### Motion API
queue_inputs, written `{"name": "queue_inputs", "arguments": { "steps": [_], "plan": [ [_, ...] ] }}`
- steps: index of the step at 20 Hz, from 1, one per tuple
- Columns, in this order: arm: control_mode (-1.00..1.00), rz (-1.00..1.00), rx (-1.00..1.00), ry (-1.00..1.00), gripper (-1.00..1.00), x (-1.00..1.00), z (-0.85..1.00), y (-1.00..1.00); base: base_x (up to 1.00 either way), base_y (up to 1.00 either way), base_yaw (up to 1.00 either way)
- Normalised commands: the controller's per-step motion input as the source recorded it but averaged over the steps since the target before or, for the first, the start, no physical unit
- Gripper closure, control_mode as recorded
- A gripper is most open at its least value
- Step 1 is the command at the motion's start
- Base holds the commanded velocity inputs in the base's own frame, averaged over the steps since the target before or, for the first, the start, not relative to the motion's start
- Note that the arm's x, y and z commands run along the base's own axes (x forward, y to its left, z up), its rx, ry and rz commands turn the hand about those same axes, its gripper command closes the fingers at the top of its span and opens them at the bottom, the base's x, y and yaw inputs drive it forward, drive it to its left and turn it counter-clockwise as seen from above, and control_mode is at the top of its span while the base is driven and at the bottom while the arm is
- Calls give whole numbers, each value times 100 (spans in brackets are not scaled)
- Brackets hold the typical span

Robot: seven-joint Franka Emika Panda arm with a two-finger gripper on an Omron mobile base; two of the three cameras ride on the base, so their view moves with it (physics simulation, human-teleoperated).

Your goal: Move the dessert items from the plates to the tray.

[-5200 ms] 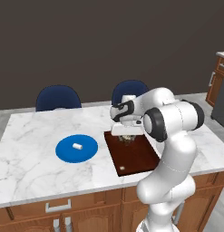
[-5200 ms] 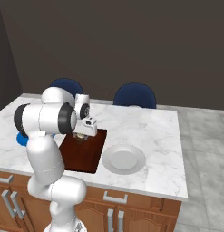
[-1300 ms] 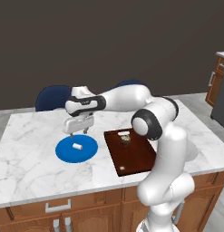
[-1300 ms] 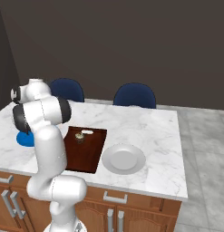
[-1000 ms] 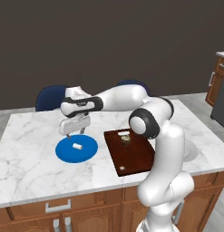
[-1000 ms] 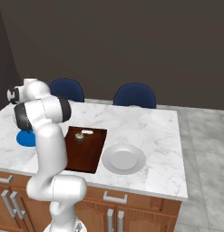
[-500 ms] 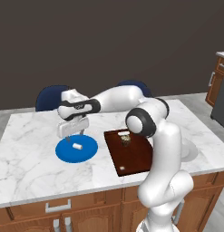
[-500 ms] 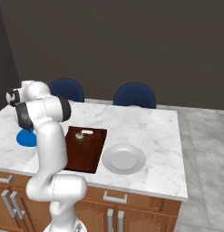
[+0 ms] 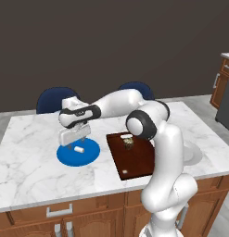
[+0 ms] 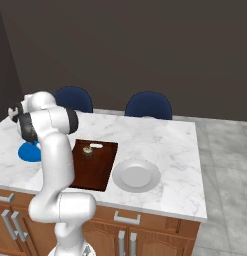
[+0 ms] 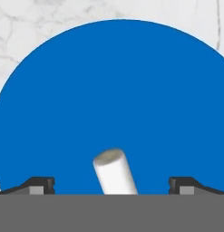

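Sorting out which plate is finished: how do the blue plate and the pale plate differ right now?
The blue plate is bright blue and carries the white cylinder; the pale plate is white-grey and bare. The blue plate sits left of the tray, under the open end effector; the pale plate sits on its right. Both are flat, round, on the marble counter.

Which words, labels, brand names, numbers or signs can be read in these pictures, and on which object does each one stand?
None: no readable text stands on anything here.
The blue plate, the white cylinder, the pale plate and the marble counter are plain.
The two white ovals on the wooden tray are handle marks, not writing.
The cupcake is too small to show any label.
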Motion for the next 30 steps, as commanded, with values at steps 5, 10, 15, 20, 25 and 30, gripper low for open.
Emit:
{"name": "queue_inputs", "arguments": {
  "steps": [5, 10, 15, 20, 25, 30],
  "plan": [
    [-100, 0, 0, 0, -100, -9, -23, 0, 0, 0, 0],
    [-100, 0, 0, 0, -100, -8, -4, 0, 0, 0, 0],
    [-100, 0, -1, 0, -100, 0, -7, 0, 0, 0, 0],
    [-100, 0, -1, 0, -100, 0, -14, 0, 0, 0, 0],
    [-100, 0, 0, 0, -100, 0, -10, 0, 0, 0, 0],
    [-100, 0, 0, 0, 100, 0, 0, 0, 0, 0, 0]
  ]
}}
